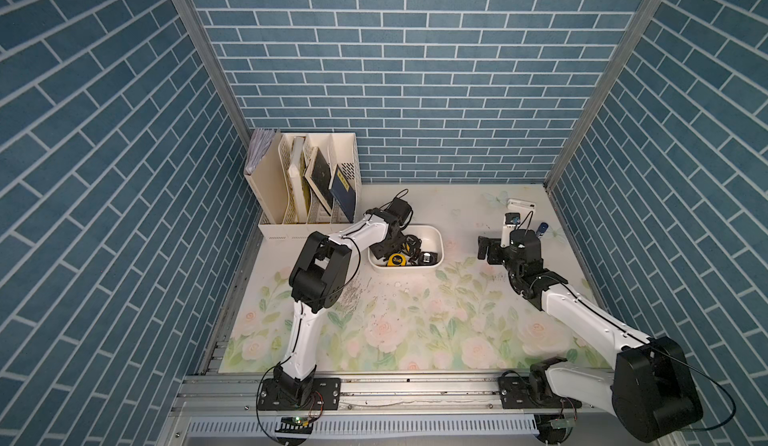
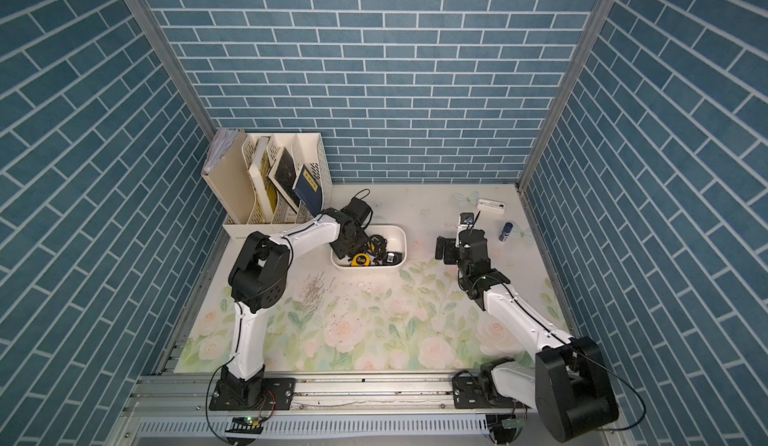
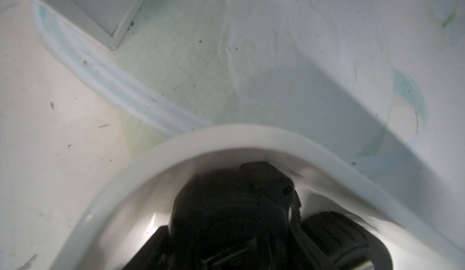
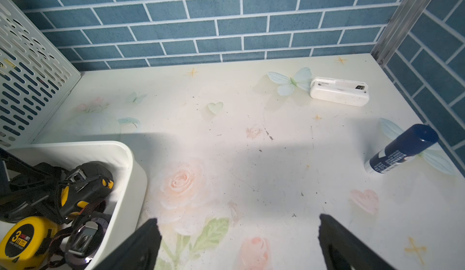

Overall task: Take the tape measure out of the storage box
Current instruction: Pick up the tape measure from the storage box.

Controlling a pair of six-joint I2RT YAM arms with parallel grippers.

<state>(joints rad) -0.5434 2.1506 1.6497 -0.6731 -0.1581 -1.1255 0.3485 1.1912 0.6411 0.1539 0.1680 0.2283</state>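
Note:
The storage box (image 1: 405, 269) is a shallow white tub at mid-table, also seen in the other top view (image 2: 365, 269). A yellow tape measure (image 1: 396, 259) and black ones (image 1: 427, 256) lie in it. My left gripper (image 1: 385, 247) reaches down into the box's left end. In the left wrist view the gripper (image 3: 239, 224) is shut on a black tape measure (image 3: 226, 195) just inside the box rim (image 3: 226, 135). My right gripper (image 1: 484, 250) hovers open over bare table to the right of the box. Nothing lies between the right gripper (image 4: 236, 221) fingers.
A cream perforated file organizer (image 1: 307, 182) with books stands at the back left, close behind the box. A white case (image 4: 339, 92) and a dark blue tube (image 4: 402, 149) lie at the back right. Blue brick walls close three sides.

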